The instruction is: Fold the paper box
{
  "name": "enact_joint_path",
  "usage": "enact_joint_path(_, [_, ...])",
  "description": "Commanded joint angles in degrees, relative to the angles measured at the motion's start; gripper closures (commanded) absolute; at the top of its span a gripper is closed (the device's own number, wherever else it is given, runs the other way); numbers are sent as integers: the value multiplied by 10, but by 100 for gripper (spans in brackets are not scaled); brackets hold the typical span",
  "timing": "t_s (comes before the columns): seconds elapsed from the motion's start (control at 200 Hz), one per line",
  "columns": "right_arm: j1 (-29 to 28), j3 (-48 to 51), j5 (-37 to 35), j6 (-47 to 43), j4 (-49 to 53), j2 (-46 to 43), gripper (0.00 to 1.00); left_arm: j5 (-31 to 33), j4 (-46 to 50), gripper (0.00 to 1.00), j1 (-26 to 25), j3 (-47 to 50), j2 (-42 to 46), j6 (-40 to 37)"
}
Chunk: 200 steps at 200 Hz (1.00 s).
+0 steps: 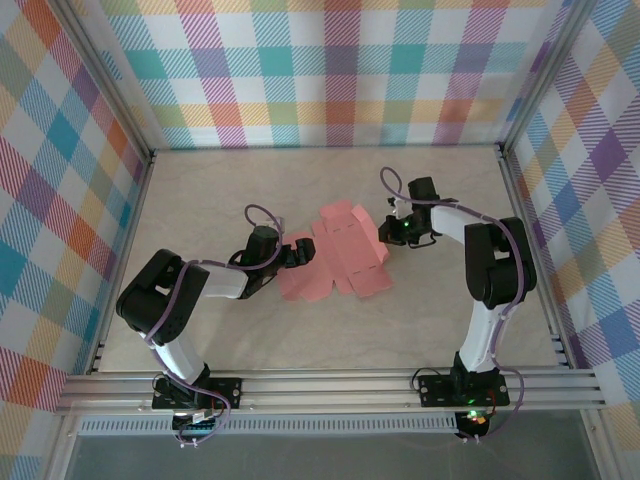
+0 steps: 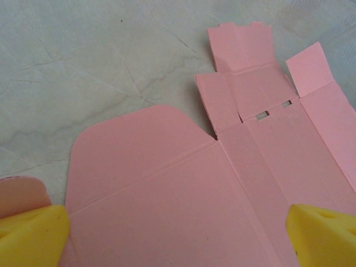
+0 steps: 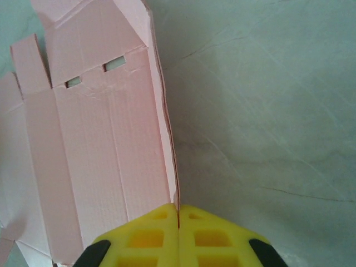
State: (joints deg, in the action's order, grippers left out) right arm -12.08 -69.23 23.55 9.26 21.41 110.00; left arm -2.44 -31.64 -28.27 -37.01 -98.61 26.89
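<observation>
On the table (image 1: 200, 190) the paper box (image 1: 338, 255) lies flat between the arms, stretched roughly left to right. The right gripper (image 3: 178, 214) is pinched shut on its right edge, which looks like the working hold for the fold, while the left gripper (image 2: 175, 222) hovers wide open over the left flap.

Paper box (image 2: 183, 194) flat, left gripper (image 2: 178, 236) spread wide

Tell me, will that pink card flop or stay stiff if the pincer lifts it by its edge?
Probably floppy: the paper box is thin, scored card with many creases, so it would likely hinge along them. It looks light; the right pincer pinches one thin edge alone. Pushed, it would probably slide on the smooth table rather than tip.
</observation>
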Motion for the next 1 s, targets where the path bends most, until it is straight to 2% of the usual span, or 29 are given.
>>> enact_joint_path(0.0, [-11, -7, -46, -16, 16, -17, 99, -41, 112, 0, 4, 27, -29, 20])
enact_joint_path(0.34, [-76, 22, -218, -64, 1, -81, 100, -43, 118, 0, 4, 25, -18, 22])
enact_joint_path(0.51, [-122, 30, -334, -81, -5, -96, 100, -45, 124, 0, 4, 24, -8, 19])
enact_joint_path(0.995, [-219, -14, -609, -60, 9, -31, 100, -50, 127, 0, 3, 22, 7, 19])
